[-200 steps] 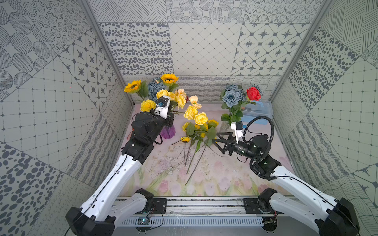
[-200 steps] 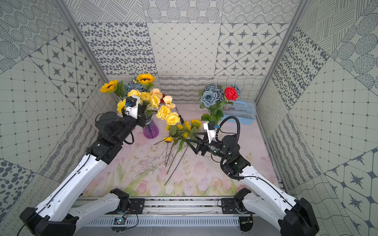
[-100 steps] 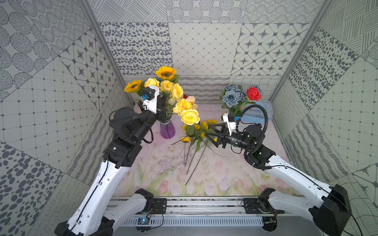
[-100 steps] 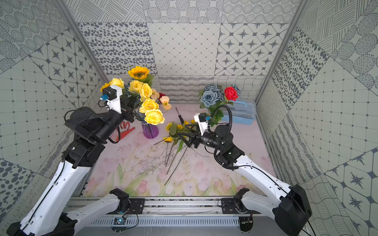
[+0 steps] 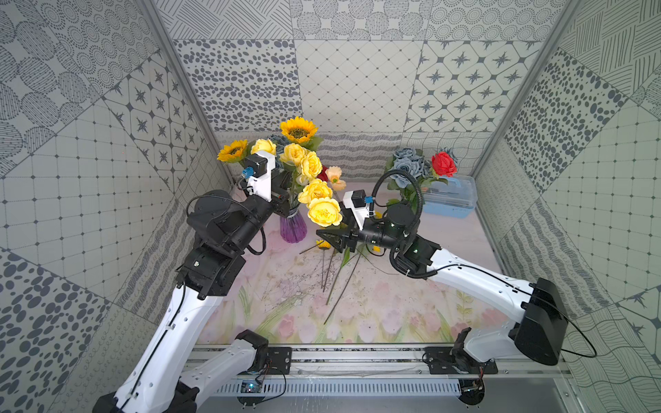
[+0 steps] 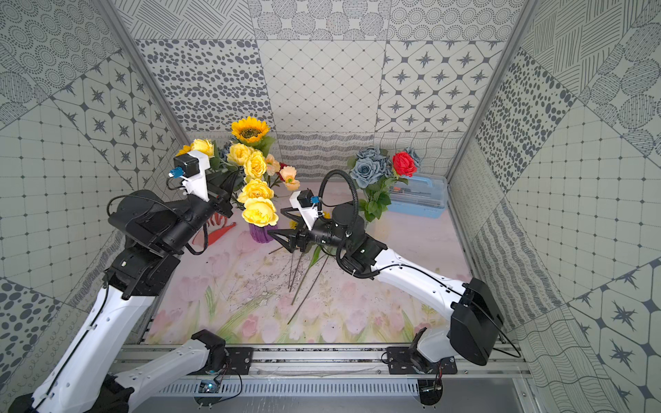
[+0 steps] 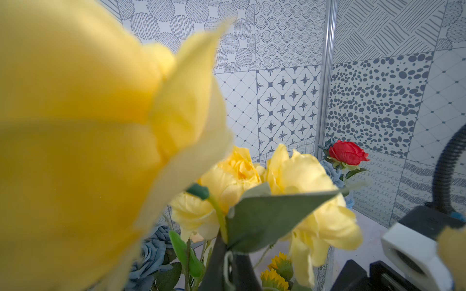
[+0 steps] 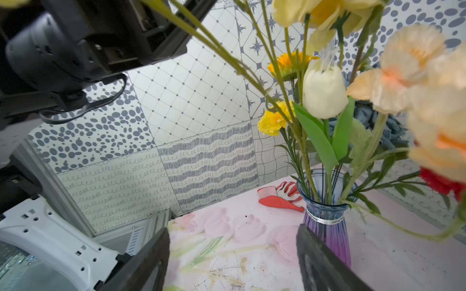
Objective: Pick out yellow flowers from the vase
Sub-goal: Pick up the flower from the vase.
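A purple glass vase (image 5: 293,230) (image 6: 263,234) (image 8: 325,226) stands at the back left of the mat. My left gripper (image 5: 285,200) (image 6: 226,206) (image 7: 228,254) is shut on green stems of the yellow flowers (image 5: 323,211) (image 6: 260,211) (image 7: 310,206), a bunch of pale yellow roses raised above the vase. Their long stems (image 8: 252,73) still slant down into the vase mouth. Two sunflowers (image 5: 298,130) rise behind. My right gripper (image 5: 322,234) (image 6: 275,234) (image 8: 234,264) is open beside the vase, holding nothing. More yellow flowers' stems (image 5: 336,279) lie on the mat.
Peach poppies (image 8: 413,65), a pale tulip (image 8: 324,93) and grey-blue roses (image 8: 388,131) stay in the vase. A second vase with grey-blue roses (image 5: 406,168) and a red rose (image 5: 443,164) stands at the back right, by a blue plastic box (image 5: 452,202). Red gloves (image 8: 280,199) lie to the left of the purple vase.
My left arm has risen and drawn back to the left with the yellow roses. My right gripper has moved left, close to the purple vase, staying open.
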{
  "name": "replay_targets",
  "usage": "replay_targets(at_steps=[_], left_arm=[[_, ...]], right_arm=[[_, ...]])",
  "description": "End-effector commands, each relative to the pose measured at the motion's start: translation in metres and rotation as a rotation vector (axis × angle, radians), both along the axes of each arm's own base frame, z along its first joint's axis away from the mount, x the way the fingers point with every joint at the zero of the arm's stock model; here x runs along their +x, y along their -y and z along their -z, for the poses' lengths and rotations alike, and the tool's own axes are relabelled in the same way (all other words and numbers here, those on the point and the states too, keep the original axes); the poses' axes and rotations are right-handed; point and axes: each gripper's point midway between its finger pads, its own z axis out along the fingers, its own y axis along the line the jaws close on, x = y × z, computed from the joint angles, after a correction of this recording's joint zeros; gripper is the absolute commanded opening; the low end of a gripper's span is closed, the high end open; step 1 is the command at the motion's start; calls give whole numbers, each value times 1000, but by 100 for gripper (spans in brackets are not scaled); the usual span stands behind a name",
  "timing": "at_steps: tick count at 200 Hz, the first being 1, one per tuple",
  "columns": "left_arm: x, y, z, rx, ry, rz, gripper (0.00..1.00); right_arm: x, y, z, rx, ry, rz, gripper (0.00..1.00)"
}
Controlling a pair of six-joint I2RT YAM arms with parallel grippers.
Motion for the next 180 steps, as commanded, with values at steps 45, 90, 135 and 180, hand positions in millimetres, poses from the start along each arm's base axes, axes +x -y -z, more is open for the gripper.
replay_targets(at_steps=[45, 90, 135, 180], left_arm=[[5, -9, 5, -20, -2, -51, 0], [14, -10, 29, -6, -57, -78, 0], [19, -4, 39, -11, -88, -62, 0], [19, -5, 46, 6, -111, -63, 0]], right_arm=[[22, -10, -60, 161, 172, 144, 77], [21, -7, -97, 255, 221, 190, 76], [19, -20, -105, 271, 235, 190, 72], [19, -23, -115, 283, 253, 201, 54]])
